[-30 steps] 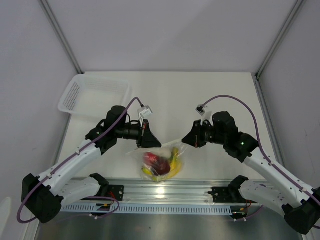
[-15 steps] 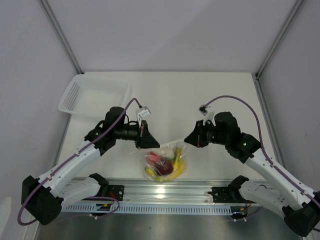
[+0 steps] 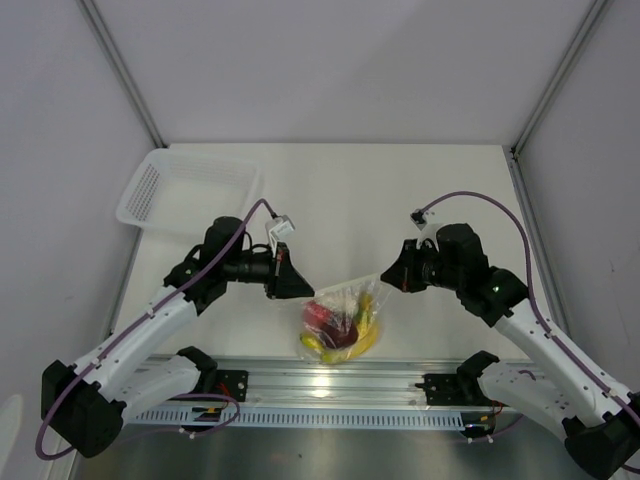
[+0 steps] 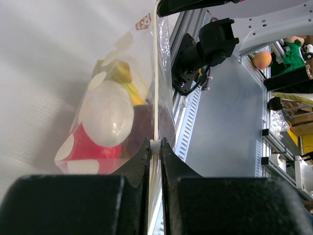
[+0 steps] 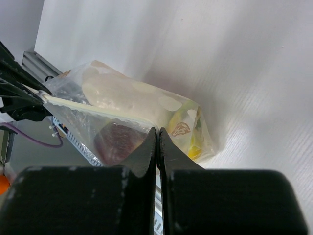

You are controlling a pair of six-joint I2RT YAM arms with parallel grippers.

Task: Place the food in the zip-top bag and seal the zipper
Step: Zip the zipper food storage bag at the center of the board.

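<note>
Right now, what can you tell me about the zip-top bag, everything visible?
The zip-top bag is clear, crinkly plastic with pale printed spots, holding the food: red, dark, white and yellow pieces. Its zipper, a thin whitish strip, is stretched taut between the left pincer and the right pincer, each shut on one end. The bag's body sags below it.

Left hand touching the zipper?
Touching. Left wrist view: the left hand is pinched shut on the zipper, with no gap on either side.
</note>
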